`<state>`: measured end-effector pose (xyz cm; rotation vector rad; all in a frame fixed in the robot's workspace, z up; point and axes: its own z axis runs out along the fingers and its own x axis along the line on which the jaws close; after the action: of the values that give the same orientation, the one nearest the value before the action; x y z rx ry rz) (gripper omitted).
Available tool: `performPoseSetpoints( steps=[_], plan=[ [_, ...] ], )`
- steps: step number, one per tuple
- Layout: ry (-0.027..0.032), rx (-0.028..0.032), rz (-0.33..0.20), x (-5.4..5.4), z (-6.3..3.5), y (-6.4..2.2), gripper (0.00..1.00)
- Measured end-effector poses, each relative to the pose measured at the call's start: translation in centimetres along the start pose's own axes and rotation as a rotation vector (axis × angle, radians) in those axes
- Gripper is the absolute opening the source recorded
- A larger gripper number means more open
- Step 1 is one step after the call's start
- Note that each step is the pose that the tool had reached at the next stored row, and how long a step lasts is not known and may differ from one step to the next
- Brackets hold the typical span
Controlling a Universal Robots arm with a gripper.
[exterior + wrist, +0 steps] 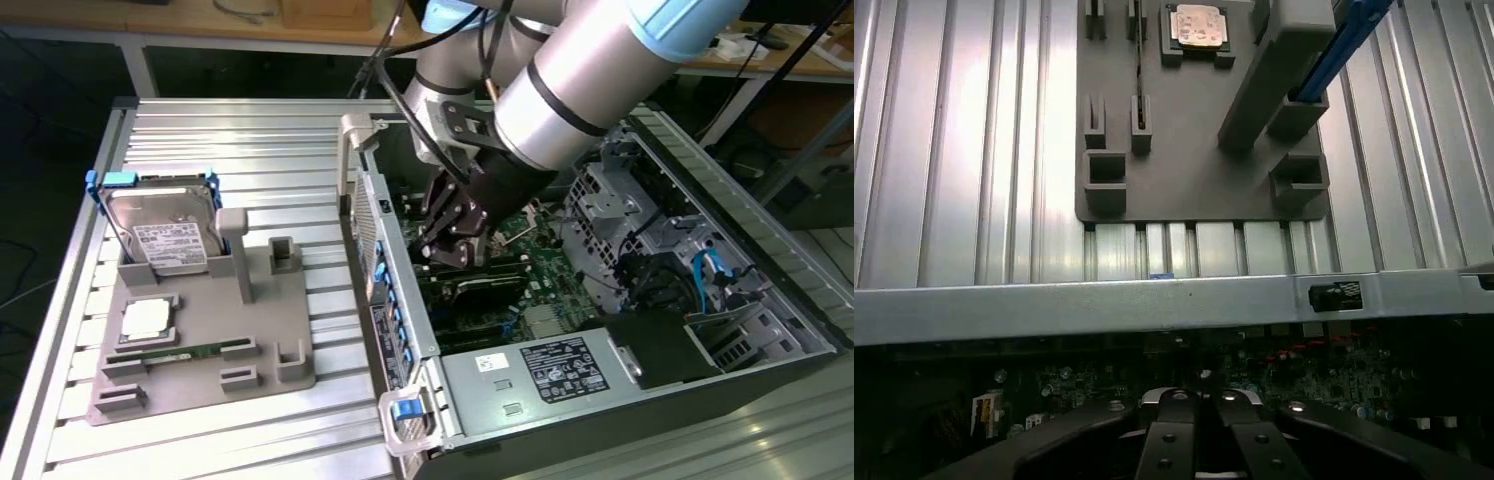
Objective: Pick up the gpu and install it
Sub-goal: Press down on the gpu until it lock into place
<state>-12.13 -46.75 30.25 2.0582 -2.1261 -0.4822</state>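
The gpu (478, 283) shows as a dark, black-cooled card lying low inside the open computer case (400, 330), just above the green motherboard (541, 255). My gripper (451, 245) reaches down into the case from above and sits right over the card's upper edge. In the wrist view its fingers (1172, 445) stand pressed close together with the gripper (1199, 450) over the motherboard (1324, 380); the card itself is hidden beneath them. The upright slot (278, 255) on the grey fixture stands empty.
A grey fixture (200, 340) on the ribbed metal table holds a silver hard drive in a blue-handled frame (160, 235), a processor (147, 318) and a thin green memory stick (174, 352). The case's side wall (1154, 300) lies between fixture and gripper. The power supply (547, 365) fills the case's near end.
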Motion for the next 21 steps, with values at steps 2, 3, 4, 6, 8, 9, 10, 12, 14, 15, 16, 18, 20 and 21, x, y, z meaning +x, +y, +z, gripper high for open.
performPoseSetpoints(
  steps=[2, 3, 4, 6, 8, 9, 10, 12, 14, 15, 16, 18, 20, 21],
  plan=[
    [-0.0073, -0.0062, -0.002, 0.06, 0.43, -0.14, 0.11],
    [-0.0073, -0.0062, -0.002, 0.08, 0.60, -0.16, 0.11],
    [-0.0072, -0.0062, -0.002, 0.08, 0.61, -0.15, 0.11],
    [-0.0074, -0.0062, -0.002, 0.08, 0.62, -0.16, 0.11],
    [-0.0066, -0.0065, -0.002, 0.08, 0.61, -0.15, 0.11],
    [-0.0026, -0.0066, 0.000, 0.07, 0.56, -0.13, 0.11],
    [0.0057, -0.0063, 0.003, 0.05, 0.45, -0.09, 0.11],
    [0.0212, -0.0058, 0.008, 0.04, 0.34, -0.06, 0.11],
    [0.0390, -0.0049, 0.014, 0.03, 0.28, -0.04, 0.11],
    [0.0529, -0.0043, 0.019, 0.02, 0.24, -0.02, 0.11],
    [0.0612, -0.0038, 0.022, 0.00, 0.22, -0.02, 0.11],
    [0.0774, -0.0030, 0.027, -0.05, 0.18, 0.00, 0.11],
    [0.0858, -0.0044, 0.030, -0.10, 0.17, -0.02, 0.11],
    [0.0861, -0.0096, 0.031, -0.11, 0.16, -0.10, 0.11]
  ],
)
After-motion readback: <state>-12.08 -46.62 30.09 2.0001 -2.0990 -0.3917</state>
